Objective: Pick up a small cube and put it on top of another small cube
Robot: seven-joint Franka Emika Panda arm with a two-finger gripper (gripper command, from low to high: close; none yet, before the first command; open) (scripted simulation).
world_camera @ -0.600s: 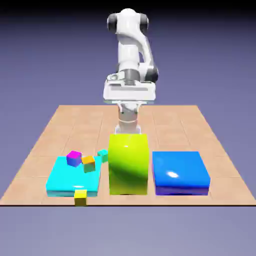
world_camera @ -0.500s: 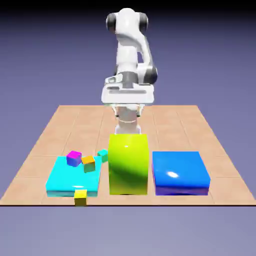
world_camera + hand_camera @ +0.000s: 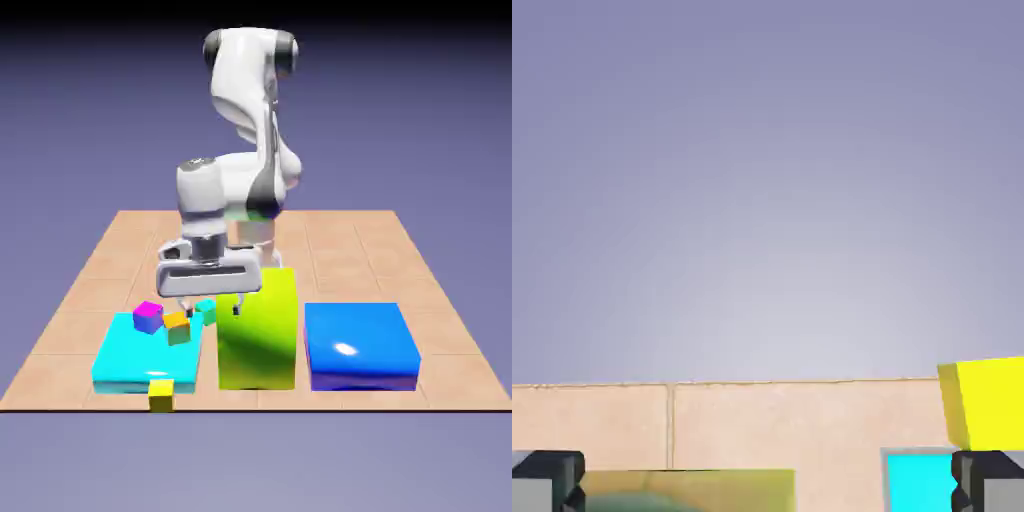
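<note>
On table [image 3: 340, 250], we see blue block [image 3: 360, 345] at four o'clock, cyan slab [image 3: 148, 355] at eight. Our hand [image 3: 213, 311] hovers wide open, holding nothing. Orange-topped cube [image 3: 177, 328] sits at eight, yellow cube [image 3: 161, 396] at seven, near edge.

1. We had a brightly lit counter [image 3: 340, 245] in the exterior view, its backdrop [image 3: 420, 130] darkening to black at the top.
2. We saw a small white glare spot on the blue block [image 3: 360, 340] and a soft sheen on the yellow-green block [image 3: 256, 330], whose lower part was darker.
3. We found the white arm [image 3: 240, 80] bright, with grey shading.
4. Our hand view was bright, its backdrop palest just above the counter, whose surface looked slightly soft.
</note>
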